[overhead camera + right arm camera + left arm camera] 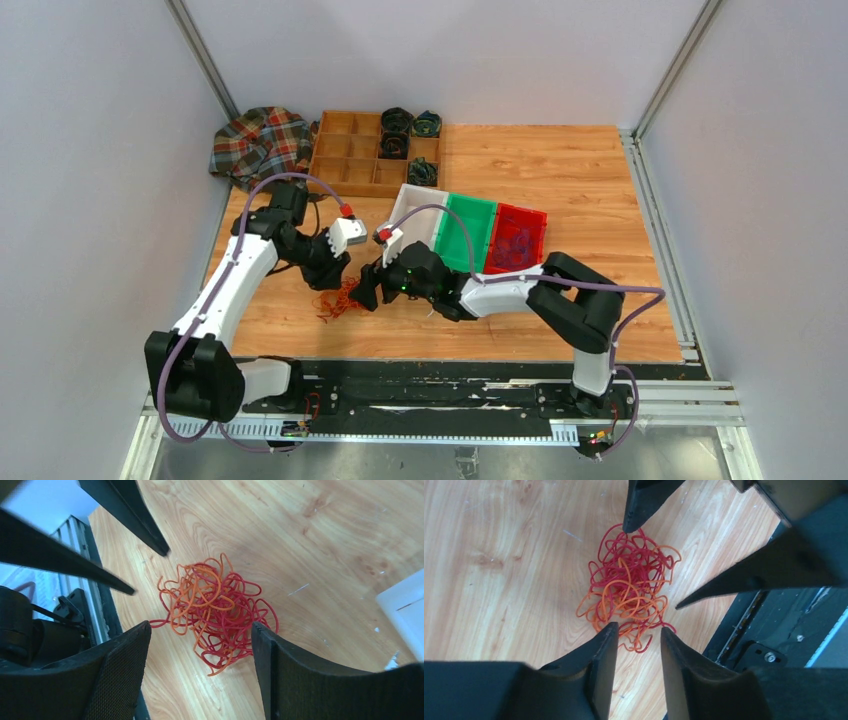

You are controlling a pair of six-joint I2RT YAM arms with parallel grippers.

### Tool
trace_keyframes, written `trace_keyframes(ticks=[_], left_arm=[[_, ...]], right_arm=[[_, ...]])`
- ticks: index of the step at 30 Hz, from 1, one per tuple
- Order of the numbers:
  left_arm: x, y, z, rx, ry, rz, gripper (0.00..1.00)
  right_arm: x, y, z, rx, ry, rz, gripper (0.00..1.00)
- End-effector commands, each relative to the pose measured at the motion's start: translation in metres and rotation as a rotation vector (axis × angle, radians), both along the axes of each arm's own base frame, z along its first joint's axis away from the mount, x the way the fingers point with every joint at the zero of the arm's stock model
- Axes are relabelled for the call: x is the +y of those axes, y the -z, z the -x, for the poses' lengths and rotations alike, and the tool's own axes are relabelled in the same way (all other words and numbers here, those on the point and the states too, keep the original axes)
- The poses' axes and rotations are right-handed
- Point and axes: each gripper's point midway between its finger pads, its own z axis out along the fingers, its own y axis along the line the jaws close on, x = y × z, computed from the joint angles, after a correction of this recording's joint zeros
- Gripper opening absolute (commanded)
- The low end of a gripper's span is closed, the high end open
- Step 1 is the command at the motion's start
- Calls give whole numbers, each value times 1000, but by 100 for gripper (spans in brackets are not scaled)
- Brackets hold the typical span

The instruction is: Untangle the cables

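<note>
The cables point(335, 300) are one tangled bunch of thin red and orange wires lying on the wooden table near its front edge. No purple wire shows in the bunch. It shows in the left wrist view point(629, 587) and the right wrist view point(215, 610). My left gripper point(336, 277) is open and empty, just above the bunch's far side, with its fingertips at the bunch's edge point(638, 627). My right gripper point(366, 292) is open and empty, close on the bunch's right, and straddles its near edge point(201, 626). The two grippers face each other across the bunch.
A wooden compartment tray point(350, 160) with dark coiled rolls point(397, 120) stands at the back. A plaid cloth point(260, 140) lies at the back left. White point(412, 200), green point(470, 230) and red point(538, 225) bins sit right of centre. The black rail point(420, 385) runs along the front edge.
</note>
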Motion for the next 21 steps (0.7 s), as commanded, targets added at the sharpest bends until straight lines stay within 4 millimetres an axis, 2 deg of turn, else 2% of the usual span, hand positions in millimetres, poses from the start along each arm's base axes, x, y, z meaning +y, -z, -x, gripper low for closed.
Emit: trace_keyframes(ticks=[1,3,6,10,12,17,21], left_arm=[[22,-7,2,-71,-2,-109,48],[35,-2,3,-92,7,-155,58],[48,13,5,-67,3,-198,70],[58,39,-13,-54,-71,-253,71],[57,49,-22,-43,-89,-247,70],[46,65,-27,38,-79,-195,66],[44,79,-35,68,-98,-191,61]], right_arm=[[17,10,4,8,-27,-8,72],[18,22,2,16,-24,14,67],[14,35,-1,32,9,46,50],[1,42,1,57,41,63,21],[-4,47,3,68,53,78,11],[-17,62,4,93,90,116,1],[-24,71,5,111,112,127,1]])
